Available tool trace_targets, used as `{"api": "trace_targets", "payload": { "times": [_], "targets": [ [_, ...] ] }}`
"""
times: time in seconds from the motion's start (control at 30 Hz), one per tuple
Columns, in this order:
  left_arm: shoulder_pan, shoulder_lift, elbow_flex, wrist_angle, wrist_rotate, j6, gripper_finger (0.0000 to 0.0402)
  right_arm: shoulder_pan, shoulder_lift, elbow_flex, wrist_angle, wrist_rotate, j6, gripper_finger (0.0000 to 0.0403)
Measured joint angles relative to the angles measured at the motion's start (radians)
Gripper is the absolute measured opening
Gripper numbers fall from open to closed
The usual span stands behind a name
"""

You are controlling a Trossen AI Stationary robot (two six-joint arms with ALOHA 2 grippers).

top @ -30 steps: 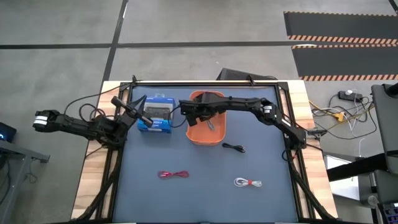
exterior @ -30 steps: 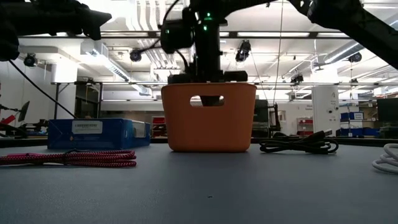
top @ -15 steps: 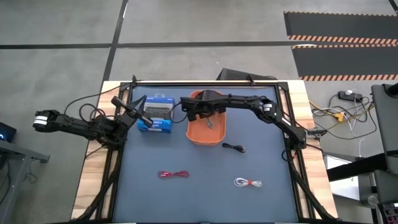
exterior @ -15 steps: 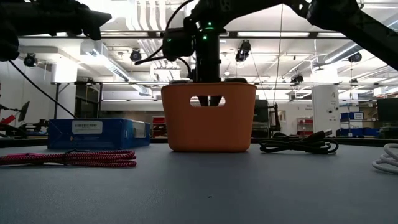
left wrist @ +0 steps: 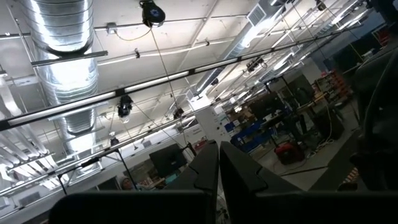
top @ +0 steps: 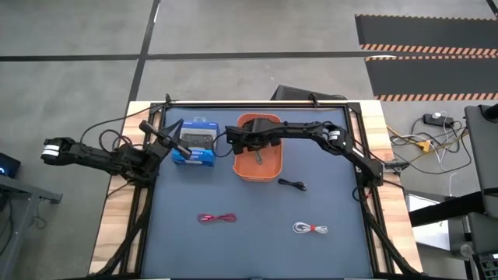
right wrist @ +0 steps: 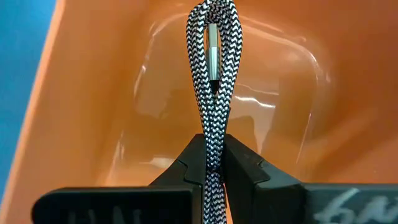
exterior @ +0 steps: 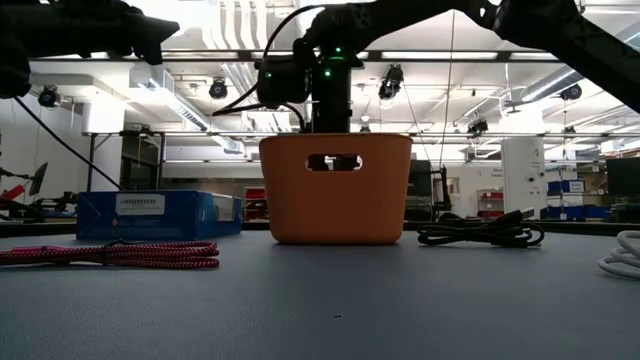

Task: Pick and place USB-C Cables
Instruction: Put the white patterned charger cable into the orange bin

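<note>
- Holding the grey cable (right wrist: 212, 74) pinched between closed fingers, right gripper (right wrist: 213, 163) hung over the orange bin (top: 274, 166), bundle dangling inside the bin's walls, apparently clear of the floor
- Judged as the placing step for this cable: carried to the bin, not yet let go
- Seemed to call next for a slight lowering, then parting the fingers so the braided loop drops flat onto the bin floor rather than catching on the rim
- Sat at the far middle of the dark mat (top: 257, 241), beside the blue box (top: 194, 145), with the arm reaching in from the right side
- Lay still on the mat, three more cables: black cable (top: 292, 184) just off the bin's front right corner, red cable (top: 215, 218) nearer the front left, white cable (top: 310, 229) with its red tie nearer the front right
- Left gripper (top: 172, 129) parked at the table's far left edge near the blue box, fingers shut on nothing, pointed up at the ceiling
- Reckoned roughly one of four near done; black cable the closest pick afterwards
</note>
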Motion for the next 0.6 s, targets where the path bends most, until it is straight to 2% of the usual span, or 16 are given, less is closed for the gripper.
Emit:
{"api": "trace_targets", "payload": {
  "times": [0.2,0.4,0.6],
  "targets": [
    [0.000,0.000,0.000,0.000,0.000,0.000,0.0002,0.000,-0.001,-0.022,0.038,-0.012,-0.025,0.0023],
    [0.000,0.000,0.000,0.000,0.000,0.000,0.0002,-0.004,-0.001,-0.006,0.059,-0.057,-0.134,0.0023],
    [0.000,0.000,0.000,0.000,0.000,0.002,0.0002,-0.034,-0.001,0.023,0.040,-0.151,-0.283,0.0023]
  ]
}}
